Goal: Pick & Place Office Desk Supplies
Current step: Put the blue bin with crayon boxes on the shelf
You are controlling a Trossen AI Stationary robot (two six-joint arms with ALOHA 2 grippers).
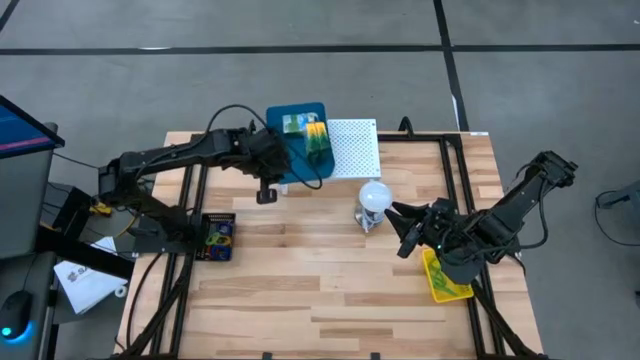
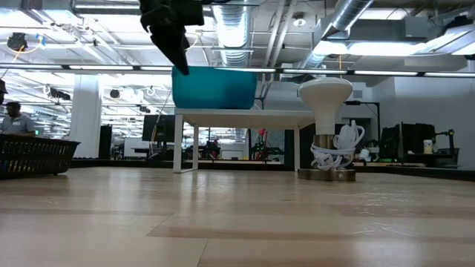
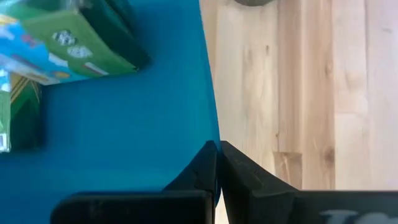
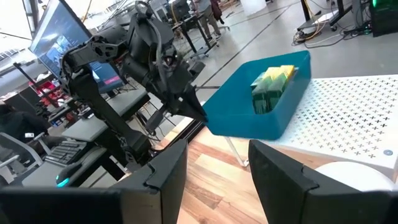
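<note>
The left claw [image 1: 283,172] is fully closed on the near wall of the blue tray [image 1: 284,117], pinching its edge between the two fingers [image 3: 205,174]; in the low view the tray [image 2: 215,87] hangs clear of the counter [image 1: 320,290], with the claw [image 2: 180,61] gripping its left edge from above. The tray overlaps the corner of the white perforated board [image 1: 352,148] at the far side of the counter. Inside the tray lie a yellow-green crayon box [image 1: 316,140] and small green and blue packets [image 1: 294,124]; the left wrist view shows these packets [image 3: 68,43] against one end of the tray floor, and the right wrist view shows the crayon box [image 4: 270,87] standing against the tray's far wall. The right claw [image 1: 400,232] is partly open and holds nothing, positioned just beside the white ball-shaped object [image 1: 374,196], which stands on a small base near the middle of the counter. A yellow tray [image 1: 444,280] lies under the right arm at the right edge of the counter. A black mesh basket [image 1: 216,237] at the left edge holds coloured items that cannot be identified.
</note>
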